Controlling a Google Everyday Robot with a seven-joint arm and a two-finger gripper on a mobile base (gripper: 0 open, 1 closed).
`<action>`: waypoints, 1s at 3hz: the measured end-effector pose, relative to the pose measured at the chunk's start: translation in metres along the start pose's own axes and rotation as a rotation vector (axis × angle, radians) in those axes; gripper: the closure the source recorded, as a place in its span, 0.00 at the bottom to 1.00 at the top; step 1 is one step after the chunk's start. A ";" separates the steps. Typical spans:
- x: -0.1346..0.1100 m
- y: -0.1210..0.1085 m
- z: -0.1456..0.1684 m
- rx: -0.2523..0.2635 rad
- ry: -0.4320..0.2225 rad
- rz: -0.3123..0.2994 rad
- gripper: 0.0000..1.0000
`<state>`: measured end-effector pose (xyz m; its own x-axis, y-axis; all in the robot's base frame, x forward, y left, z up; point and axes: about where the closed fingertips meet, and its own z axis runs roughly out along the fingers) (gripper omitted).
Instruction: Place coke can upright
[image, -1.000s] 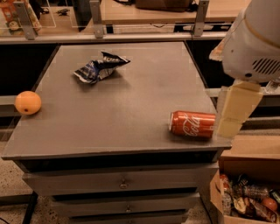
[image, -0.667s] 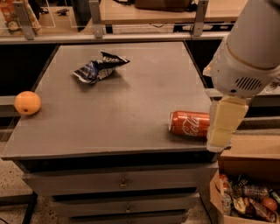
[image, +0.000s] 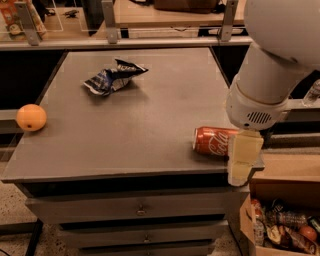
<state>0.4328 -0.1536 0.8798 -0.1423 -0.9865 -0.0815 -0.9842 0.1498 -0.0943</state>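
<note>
The cream gripper (image: 244, 159) hangs at the front right corner of the flat grey table (image: 150, 115), covering the right end of the can. Its grip state cannot be told. The red aluminium coke can (image: 212, 141) lies on its side, long axis left-right. Below right, an open cardboard box (image: 285, 175) holds packaged goods. Further left are a crumpled blue-and-white foil bag (image: 114, 77) and a round orange fruit (image: 31, 117).

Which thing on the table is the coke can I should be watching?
On the grey table, go to the near right corner, where the gripper hangs at the edge. The coke can lies on its side there, its right end hidden behind the gripper. It is red with white script, unlike the round orange far left and the crumpled blue-and-white bag farther back.
</note>
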 end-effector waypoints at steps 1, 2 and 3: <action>-0.001 -0.003 0.025 -0.040 0.010 -0.002 0.00; -0.006 -0.005 0.043 -0.064 0.009 -0.016 0.00; -0.011 -0.008 0.054 -0.079 0.007 -0.022 0.00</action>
<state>0.4481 -0.1408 0.8280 -0.1206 -0.9900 -0.0734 -0.9923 0.1223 -0.0178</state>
